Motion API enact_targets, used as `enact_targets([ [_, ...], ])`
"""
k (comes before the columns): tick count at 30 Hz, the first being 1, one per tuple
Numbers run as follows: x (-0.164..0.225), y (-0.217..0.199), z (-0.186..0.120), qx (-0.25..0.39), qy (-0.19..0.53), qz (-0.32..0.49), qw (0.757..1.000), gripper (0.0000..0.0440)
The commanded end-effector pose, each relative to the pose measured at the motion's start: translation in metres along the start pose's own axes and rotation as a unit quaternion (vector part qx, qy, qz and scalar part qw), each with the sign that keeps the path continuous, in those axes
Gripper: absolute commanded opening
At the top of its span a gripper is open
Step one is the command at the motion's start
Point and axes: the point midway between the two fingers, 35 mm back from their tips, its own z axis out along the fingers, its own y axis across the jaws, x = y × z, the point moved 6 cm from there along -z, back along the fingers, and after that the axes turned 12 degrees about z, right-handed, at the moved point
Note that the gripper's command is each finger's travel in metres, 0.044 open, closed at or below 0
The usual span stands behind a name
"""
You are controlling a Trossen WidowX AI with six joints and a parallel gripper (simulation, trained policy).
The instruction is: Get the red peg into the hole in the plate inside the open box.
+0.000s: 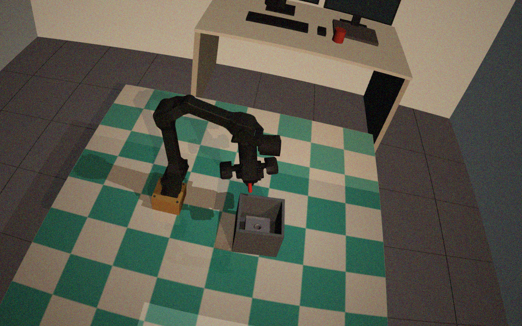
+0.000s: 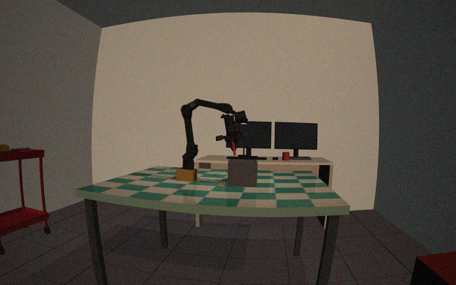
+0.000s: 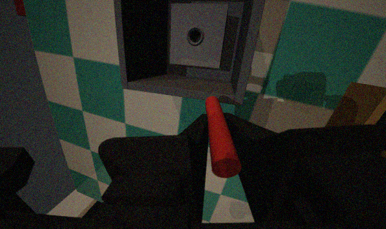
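My gripper (image 1: 249, 184) (image 2: 234, 150) (image 3: 214, 118) is shut on the red peg (image 1: 250, 188) (image 2: 234, 148) (image 3: 220, 136). The peg is tilted slightly in the exterior view, and its lower end points down. Gripper and peg are in the air, above the height of the open grey box (image 1: 252, 244) (image 2: 242, 173) (image 3: 182, 91). In the top view the peg's lower end shows just beyond the box's far rim. The plate (image 1: 251, 220) (image 3: 182, 52) lies at the bottom of the box with an empty round hole (image 1: 257, 226) (image 3: 195, 36).
The arm's orange-brown base block (image 1: 167, 202) (image 2: 186, 174) stands on the checkered table (image 1: 182, 291) (image 2: 222, 210), left of the box. A desk (image 1: 230, 24) with monitors, a keyboard and a red cup (image 1: 338, 35) (image 2: 285, 156) stands behind. A red cart (image 2: 10, 154) is at the far left.
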Motion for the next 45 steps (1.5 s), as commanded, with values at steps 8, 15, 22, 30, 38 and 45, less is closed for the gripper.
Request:
enact_targets([
  [8, -0.024, 0.013, 0.009, 0.014, -0.004, 0.004, 1.0, 0.0],
  [15, -0.039, 0.019, 0.021, 0.023, -0.005, 0.006, 1.0, 0.0],
  [22, -0.052, 0.023, 0.038, 0.033, -0.004, 0.004, 0.999, 0.0],
  [30, -0.062, 0.028, 0.059, 0.04, 0.0, -0.001, 0.999, 0.0],
  [38, -0.067, 0.033, 0.08, 0.04, 0.008, -0.01, 0.999, 0.0],
  [45, -0.07, 0.038, 0.098, 0.042, 0.015, -0.027, 0.999, 0.0],
])
